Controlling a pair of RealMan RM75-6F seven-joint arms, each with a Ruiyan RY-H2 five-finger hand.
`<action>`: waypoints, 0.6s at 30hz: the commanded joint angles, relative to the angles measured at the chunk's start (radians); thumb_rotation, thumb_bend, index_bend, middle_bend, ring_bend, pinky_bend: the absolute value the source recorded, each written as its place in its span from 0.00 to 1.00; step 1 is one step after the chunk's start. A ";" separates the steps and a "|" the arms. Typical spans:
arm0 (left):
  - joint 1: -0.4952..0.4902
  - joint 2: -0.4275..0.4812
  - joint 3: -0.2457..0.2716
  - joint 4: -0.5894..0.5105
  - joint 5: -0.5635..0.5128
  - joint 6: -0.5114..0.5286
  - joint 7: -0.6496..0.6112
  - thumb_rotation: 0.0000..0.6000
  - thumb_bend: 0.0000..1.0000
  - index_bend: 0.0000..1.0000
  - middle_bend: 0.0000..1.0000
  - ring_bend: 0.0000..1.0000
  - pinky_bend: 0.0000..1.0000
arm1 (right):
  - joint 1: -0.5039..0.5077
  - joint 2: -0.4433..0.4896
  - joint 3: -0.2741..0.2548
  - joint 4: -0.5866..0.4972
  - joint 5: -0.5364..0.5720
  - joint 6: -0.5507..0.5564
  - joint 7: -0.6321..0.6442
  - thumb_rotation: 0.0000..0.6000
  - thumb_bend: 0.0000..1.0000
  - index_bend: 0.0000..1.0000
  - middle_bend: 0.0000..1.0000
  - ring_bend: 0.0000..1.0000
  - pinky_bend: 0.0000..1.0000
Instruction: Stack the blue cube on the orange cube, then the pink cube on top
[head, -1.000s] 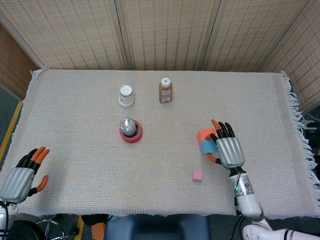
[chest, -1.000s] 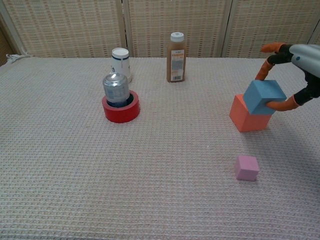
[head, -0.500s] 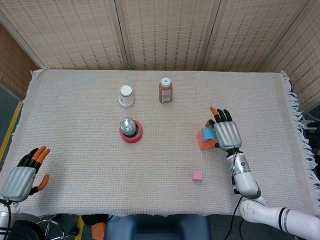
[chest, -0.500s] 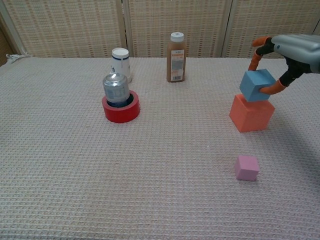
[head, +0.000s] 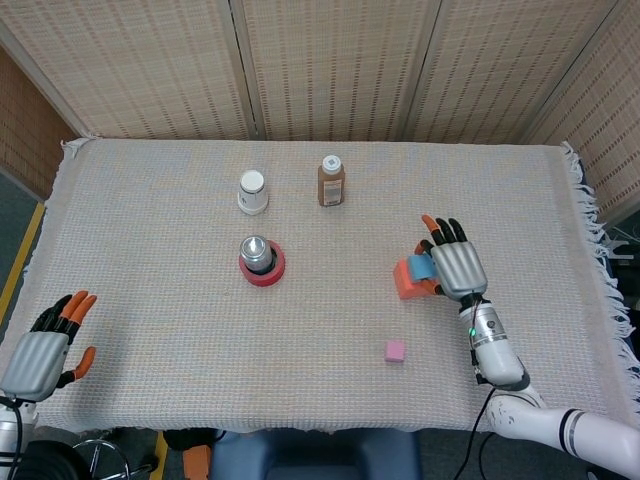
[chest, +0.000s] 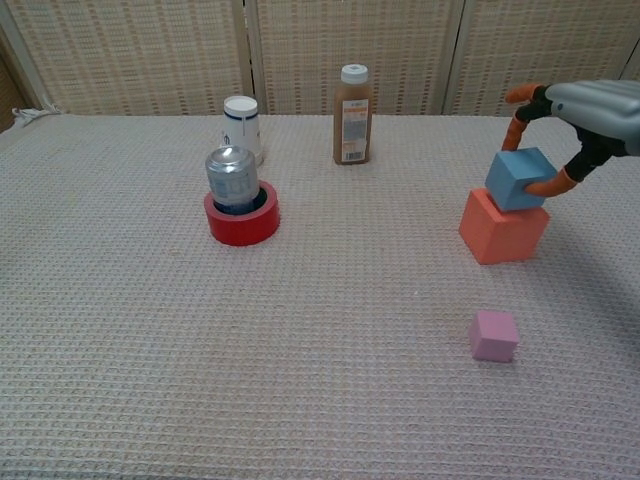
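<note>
Blue cube (chest: 518, 178): I had it pinched between the orange-tipped fingers (chest: 542, 187) of my right hand (chest: 590, 112), and it was tilted just above the top of the orange cube (chest: 503, 227), not yet resting on it. I counted three cubes in all, one blue, one orange and one pink. The pink cube (chest: 494, 335) lay alone on the woven tablecloth (chest: 150, 360), nearer to me than the other two and apart from them. My left hand (head: 40, 352) hung in the air at the near left edge with its fingers spread, holding nothing. Farther back I saw one brown bottle (chest: 351, 114) with a white cap, one white cup (chest: 241, 123), and one silver can (chest: 232, 178) standing inside one red ring (chest: 241, 220).
</note>
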 joint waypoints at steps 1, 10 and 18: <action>-0.003 -0.003 0.000 0.000 -0.003 -0.007 0.006 1.00 0.46 0.00 0.00 0.00 0.14 | 0.003 -0.006 -0.009 0.015 -0.005 -0.002 0.009 1.00 0.24 0.51 0.00 0.00 0.00; -0.009 -0.007 0.000 0.001 -0.011 -0.021 0.017 1.00 0.46 0.00 0.00 0.00 0.14 | 0.016 -0.024 -0.024 0.038 -0.008 -0.007 0.021 1.00 0.24 0.50 0.00 0.00 0.00; -0.011 -0.006 0.000 0.001 -0.014 -0.025 0.014 1.00 0.46 0.00 0.00 0.00 0.14 | 0.020 -0.015 -0.035 0.011 0.031 0.001 -0.029 1.00 0.24 0.33 0.00 0.00 0.00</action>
